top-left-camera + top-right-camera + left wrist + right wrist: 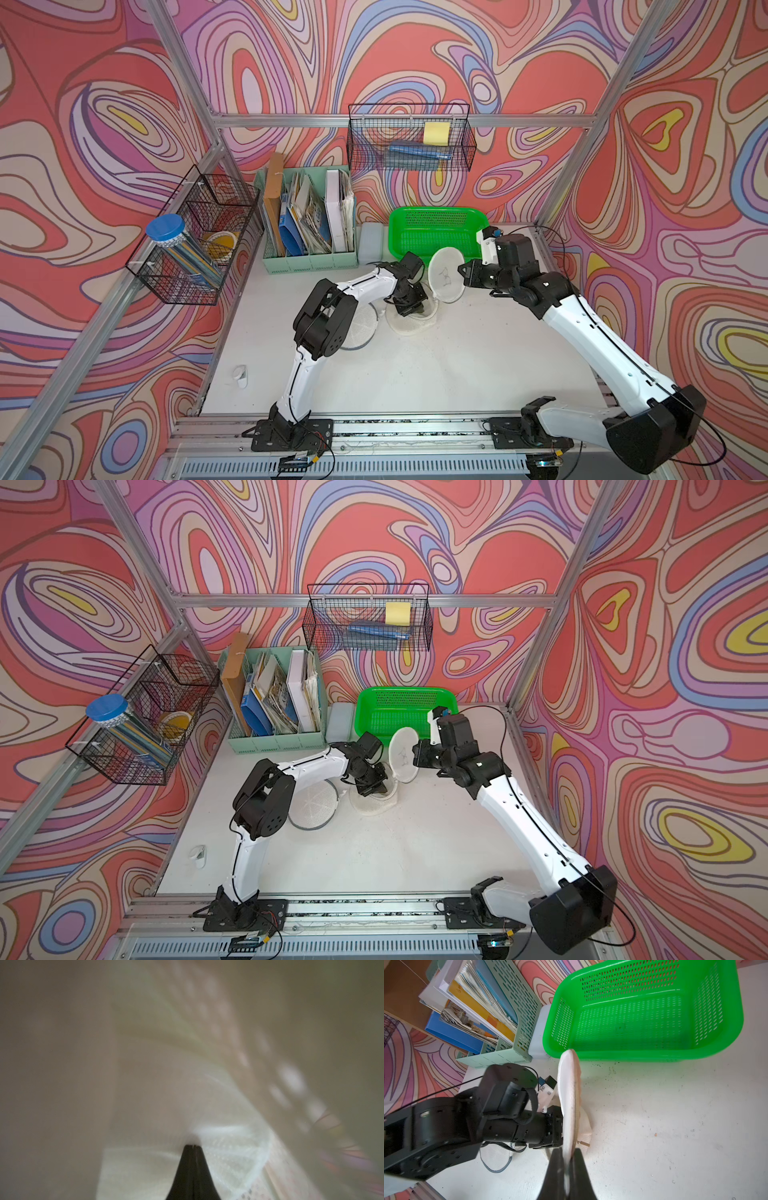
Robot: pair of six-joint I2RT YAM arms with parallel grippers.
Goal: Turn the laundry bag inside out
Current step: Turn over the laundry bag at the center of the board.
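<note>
- The laundry bag [446, 276] sits on the counter [457, 365], just before the green basket [432, 232], with its round flap upright.
- My right end effector [569, 1159] is clamped on the flap's rim.
- My left end effector [193, 1146] is clenched inside the bag; I cannot tell whether it pinches mesh.
- I judge the mesh light and floppy, so I'd grip the stiffer rim or seams.

No legible text anywhere; dark scribble [444, 277] on laundry bag [452, 259] unreadable.
</note>
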